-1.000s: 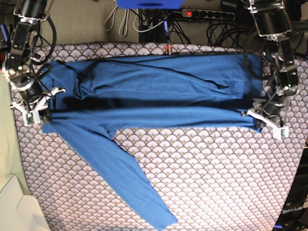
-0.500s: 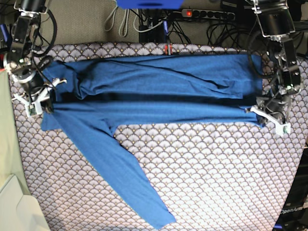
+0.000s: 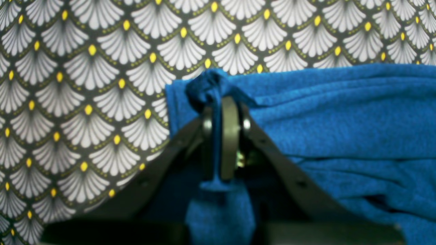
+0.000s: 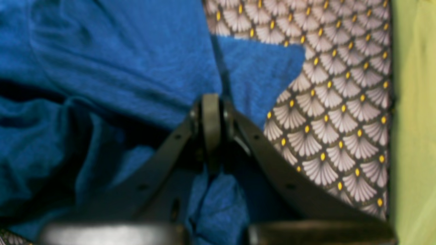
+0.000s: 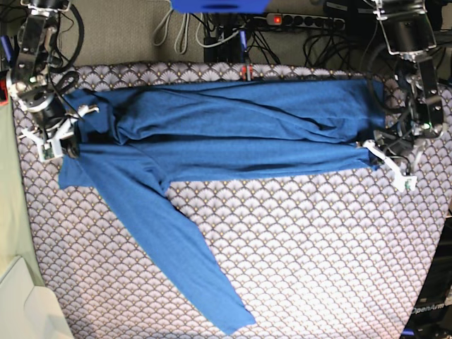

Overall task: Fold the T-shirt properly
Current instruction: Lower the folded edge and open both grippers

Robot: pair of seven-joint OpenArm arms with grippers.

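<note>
Across the table (image 5: 296,240), covered with a scallop-patterned cloth of white fans and yellow dots, the T-shirt (image 5: 233,127) lies stretched into a long horizontal band of plain medium-blue knit. Nearest the camera, one long sleeve (image 5: 176,247) trails diagonally from the band's left end toward the table's front edge, lying flat. Behind it, the body is doubled lengthwise, with soft wrinkles and a dark crease running between the layers. At the band's ends, each arm pinches a lower corner. The left gripper (image 3: 219,136) has its jaws closed tight on a bunched fold of blue fabric. The right gripper (image 4: 211,129) is likewise clamped on the cloth, its jaws pressed together. Farther back, beyond the table, a power strip (image 5: 304,21) and loose cables (image 5: 183,32) sit.
</note>
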